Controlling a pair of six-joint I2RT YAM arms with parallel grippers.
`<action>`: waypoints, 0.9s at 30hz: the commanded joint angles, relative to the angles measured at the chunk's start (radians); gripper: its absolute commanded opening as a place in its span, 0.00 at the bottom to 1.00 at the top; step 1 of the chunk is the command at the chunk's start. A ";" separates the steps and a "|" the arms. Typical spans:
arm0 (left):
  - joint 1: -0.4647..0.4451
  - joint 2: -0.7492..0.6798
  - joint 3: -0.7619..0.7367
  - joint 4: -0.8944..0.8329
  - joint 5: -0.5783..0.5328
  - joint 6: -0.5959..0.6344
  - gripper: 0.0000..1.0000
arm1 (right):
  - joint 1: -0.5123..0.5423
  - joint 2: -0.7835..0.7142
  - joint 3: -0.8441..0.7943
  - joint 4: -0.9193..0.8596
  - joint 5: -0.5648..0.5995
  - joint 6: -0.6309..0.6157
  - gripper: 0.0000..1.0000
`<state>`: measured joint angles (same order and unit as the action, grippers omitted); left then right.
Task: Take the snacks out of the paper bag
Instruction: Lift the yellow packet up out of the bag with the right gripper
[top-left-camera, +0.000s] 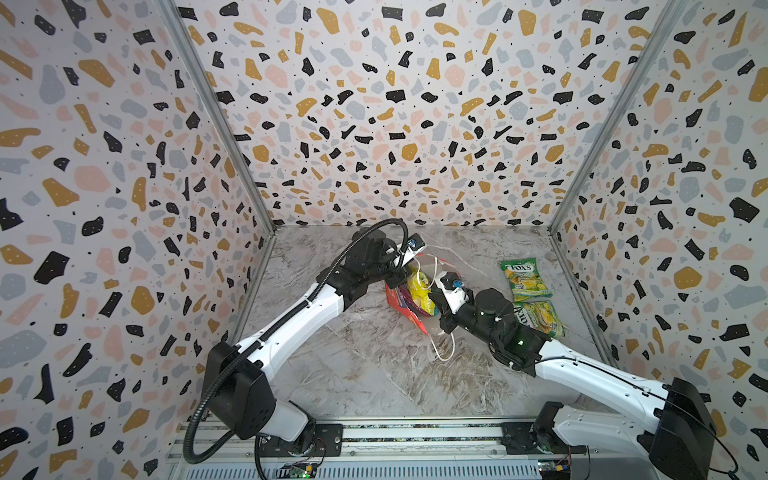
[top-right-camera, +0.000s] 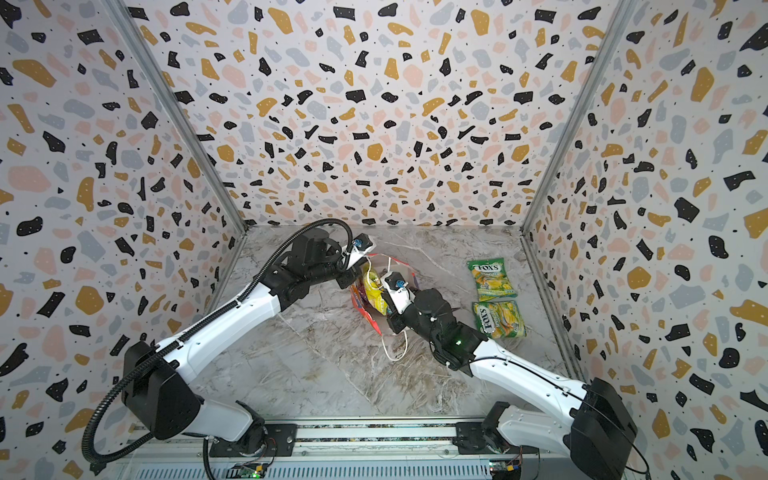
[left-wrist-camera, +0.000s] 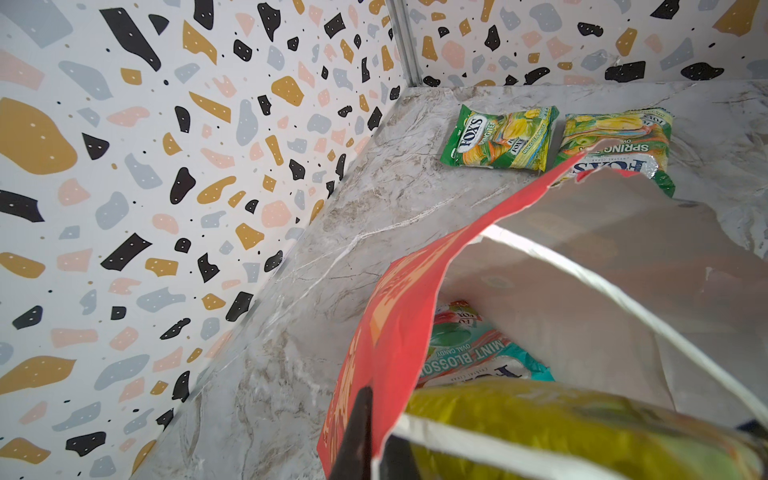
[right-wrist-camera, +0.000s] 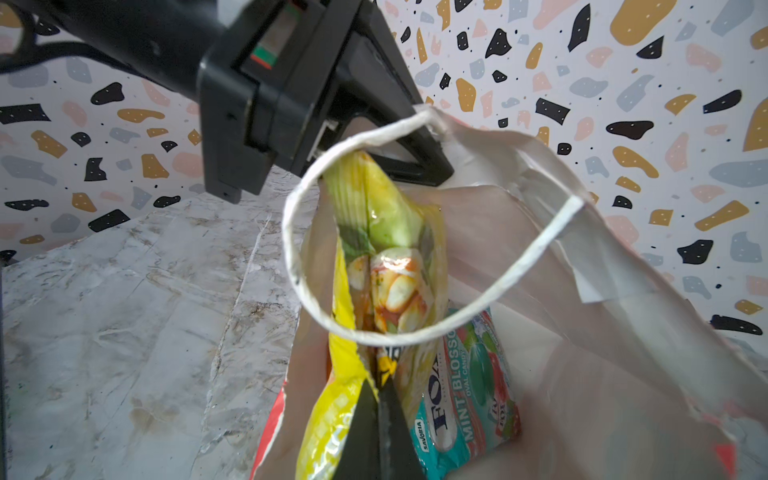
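**Both grippers on the red bag, yellow packet pinched**

My left gripper (left-wrist-camera: 376, 424) is at the red paper bag (left-wrist-camera: 399, 316). Its jaws are clamped on the bag's rim, one black finger outside the red wall and the other inside. In both top views the bag sits near the middle of the desk (top-left-camera: 374, 374) with its mouth open and the white lining showing. I cannot tell whether it is upright or leaning. The far rim looks ragged.

My right gripper (right-wrist-camera: 378, 399) reaches into the mouth from the other side, jaws pressed together on the lower edge of the yellow packet (right-wrist-camera: 386, 249). That packet stands on edge in the bag's mouth, its top close to the left gripper. A white cord handle (right-wrist-camera: 291, 232) loops across in front of it; I cannot tell whether the packet passes through the loop. Beside the yellow packet, deeper in the bag, lies a teal Mint Blossom packet (right-wrist-camera: 461, 395).

Out on the desk toward the right wall, a green FOX'S packet (top-left-camera: 519, 278) and a second green FOX'S packet (top-left-camera: 540, 318) lie flat, just beside each other and apart from the bag. A second cord handle (top-left-camera: 442, 349) trails on the desk at the bag's near side.
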<state>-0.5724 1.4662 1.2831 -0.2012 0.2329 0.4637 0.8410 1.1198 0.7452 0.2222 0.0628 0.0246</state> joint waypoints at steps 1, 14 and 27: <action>0.006 -0.046 -0.010 0.081 -0.007 -0.020 0.00 | -0.026 -0.046 0.014 -0.043 0.040 0.038 0.00; 0.011 -0.047 -0.012 0.090 -0.004 -0.033 0.00 | -0.120 -0.084 0.037 -0.093 -0.019 0.084 0.00; 0.022 -0.060 -0.019 0.117 -0.027 -0.062 0.00 | -0.122 -0.279 0.055 -0.228 -0.072 0.129 0.00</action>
<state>-0.5587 1.4528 1.2667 -0.1776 0.2173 0.4213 0.7238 0.8822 0.7597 0.0238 0.0029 0.1314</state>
